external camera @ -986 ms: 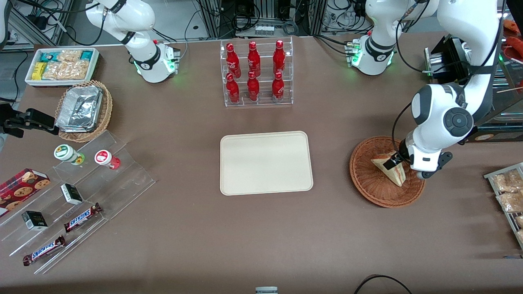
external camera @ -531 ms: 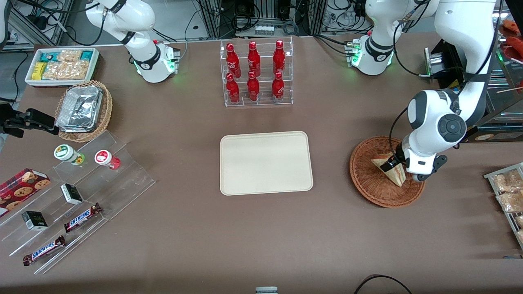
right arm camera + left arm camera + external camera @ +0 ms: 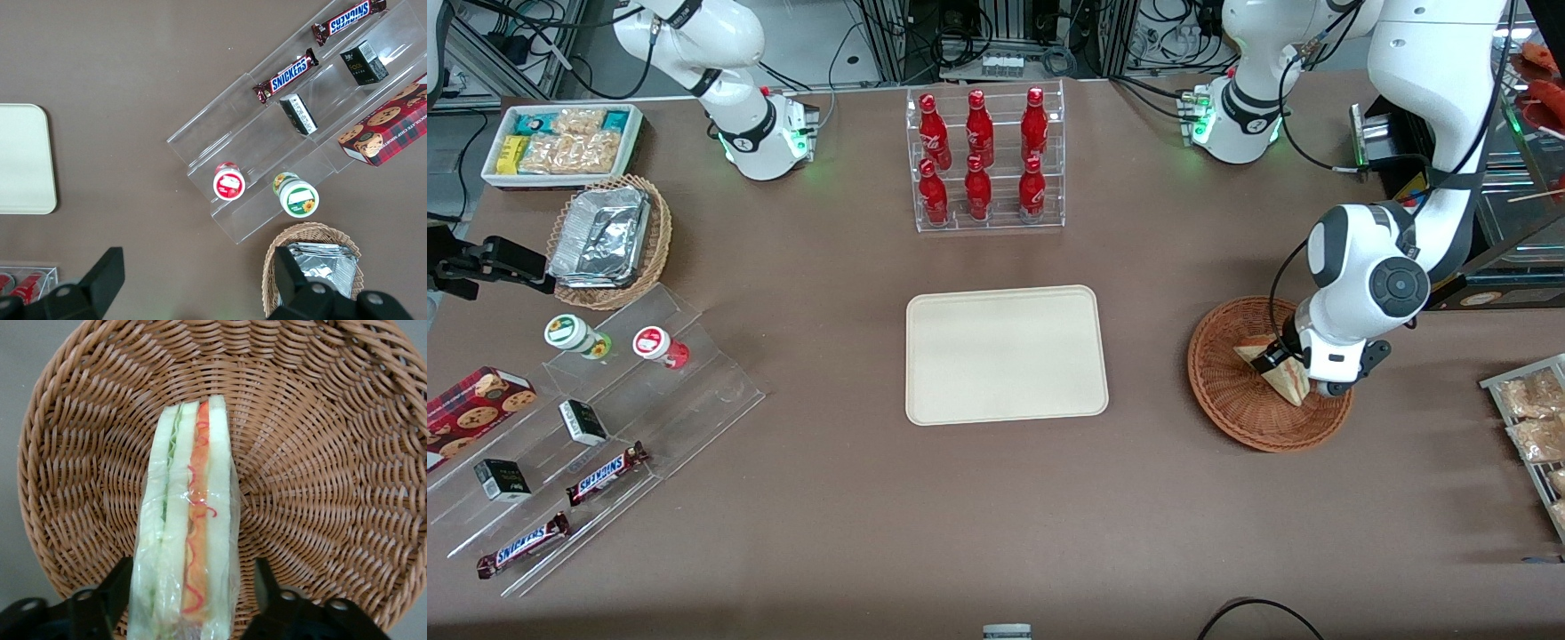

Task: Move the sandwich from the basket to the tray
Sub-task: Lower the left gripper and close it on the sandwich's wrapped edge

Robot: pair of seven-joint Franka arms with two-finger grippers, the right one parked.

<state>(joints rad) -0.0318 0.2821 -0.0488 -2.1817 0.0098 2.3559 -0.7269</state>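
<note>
Gripper [image 3: 187, 597] astride basket's [image 3: 320, 473] sandwich [image 3: 187, 540]

A small triangular sandwich wedge in clear wrap [image 3: 187, 533], pale bread with green and red-orange filling along its cut edge, stands on edge inside the round, shallow, reddish-brown woven wicker basket [image 3: 1227, 400]. The basket sits on the table toward the working arm's end. The left arm's black two-finger gripper [image 3: 190, 597] is down in the basket with one finger on each bread face. The flat rectangular cream-beige tray [image 3: 1007, 354], rounded at its corners and low-rimmed, lies at mid-table, well apart from the basket.
</note>
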